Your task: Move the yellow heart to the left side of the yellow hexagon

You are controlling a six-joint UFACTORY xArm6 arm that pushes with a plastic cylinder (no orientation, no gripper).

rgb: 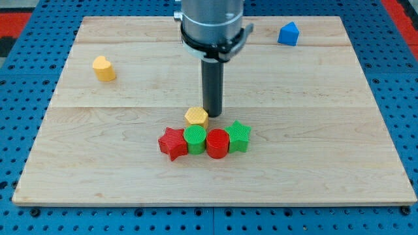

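The yellow heart (103, 68) lies at the view's upper left of the wooden board (326, 163). The yellow hexagon (196, 117) sits near the board's middle, touching the top of a row of blocks. My tip (212, 115) stands just to the right of the yellow hexagon, close to or touching its right side. The tip is far to the right of the yellow heart.
Below the hexagon stands a row: a red star (172, 142), a green round block (194, 139), a red cylinder (217, 143) and a green star (239, 136). A blue block (288, 33) lies at the view's upper right.
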